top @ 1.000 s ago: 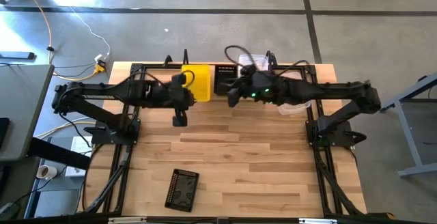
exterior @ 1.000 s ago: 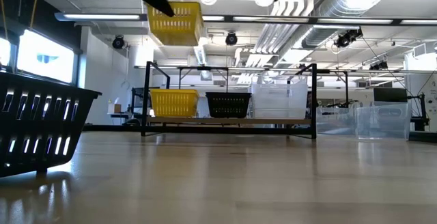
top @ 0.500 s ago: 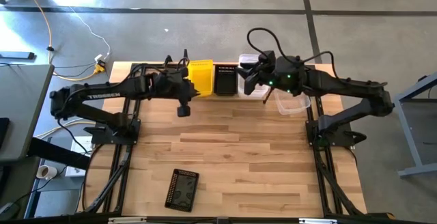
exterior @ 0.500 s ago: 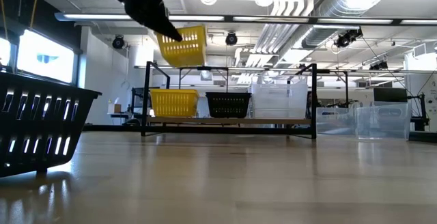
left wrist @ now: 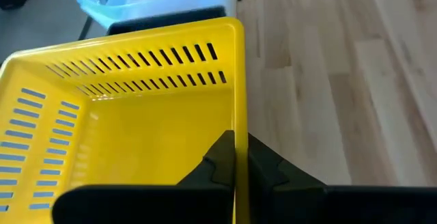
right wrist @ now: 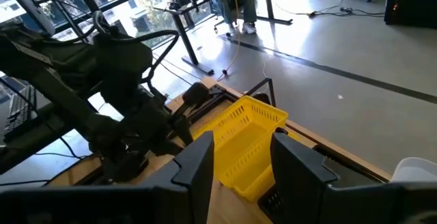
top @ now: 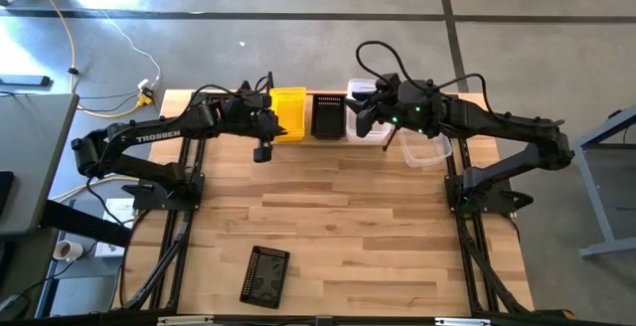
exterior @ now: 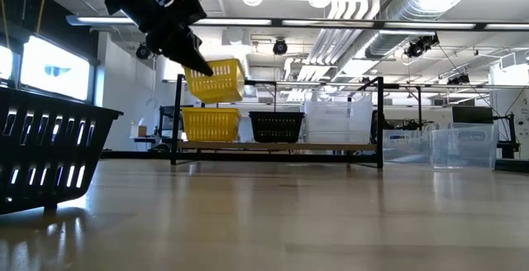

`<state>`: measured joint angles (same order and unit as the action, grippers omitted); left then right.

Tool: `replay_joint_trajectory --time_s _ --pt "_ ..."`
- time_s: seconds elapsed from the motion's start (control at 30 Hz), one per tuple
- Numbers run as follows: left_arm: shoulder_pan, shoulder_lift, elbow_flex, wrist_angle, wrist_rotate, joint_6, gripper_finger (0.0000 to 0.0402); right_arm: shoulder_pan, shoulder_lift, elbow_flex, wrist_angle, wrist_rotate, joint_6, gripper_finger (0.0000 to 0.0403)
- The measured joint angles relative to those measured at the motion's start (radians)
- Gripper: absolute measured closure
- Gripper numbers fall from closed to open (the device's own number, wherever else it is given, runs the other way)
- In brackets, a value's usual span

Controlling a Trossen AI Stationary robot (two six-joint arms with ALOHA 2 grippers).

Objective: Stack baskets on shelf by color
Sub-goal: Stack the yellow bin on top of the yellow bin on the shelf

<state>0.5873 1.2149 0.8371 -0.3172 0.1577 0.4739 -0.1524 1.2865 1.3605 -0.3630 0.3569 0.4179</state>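
My left gripper (left wrist: pixel 235 149) is shut on a yellow basket (exterior: pixel 216 81) and holds it in the air above the shelf's left end. Right below it another yellow basket (exterior: pixel 210 125) stands on the shelf (exterior: pixel 281 146), with a black basket (exterior: pixel 276 126) and clear baskets (exterior: pixel 337 121) beside it. In the high view the held basket (top: pixel 288 114) covers the one under it. My right gripper (right wrist: pixel 239 162) hangs open and holds nothing, high over the shelf's right part (top: pixel 360 117). My left gripper pinches the rim of the held basket's wall that faces the table's near side (left wrist: pixel 239 125), near its left end. One finger (left wrist: pixel 218 159) is inside the basket and one outside. The fingers slant down from the table's left, along the wall. The basket hangs clear, slightly tilted.
A black basket (top: pixel 266 275) stands alone near the table's front edge, large at the left of the low view (exterior: pixel 45 151). Loose clear baskets (top: pixel 425 147) stand on the table right of the shelf. The shelf's upright end posts (exterior: pixel 179 118) rise beside the held basket.
My left gripper has carried the yellow basket down and toward the far edge, over the shelf's left end; the basket has tipped slightly. My right gripper has drawn back toward the right and up, and then kept still.
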Motion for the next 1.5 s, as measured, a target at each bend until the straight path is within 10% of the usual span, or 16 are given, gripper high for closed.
replay_joint_trajectory --time_s 1.03,1.5 --pt "0.053 0.129 -0.005 0.030 -0.021 0.064 0.0399 0.000 0.000 0.000 0.001 -0.001 0.000 0.0273" --pt "0.040 0.128 -0.005 0.030 -0.075 0.061 0.0327 0.000 0.000 0.000 0.001 -0.001 0.019 0.0273"
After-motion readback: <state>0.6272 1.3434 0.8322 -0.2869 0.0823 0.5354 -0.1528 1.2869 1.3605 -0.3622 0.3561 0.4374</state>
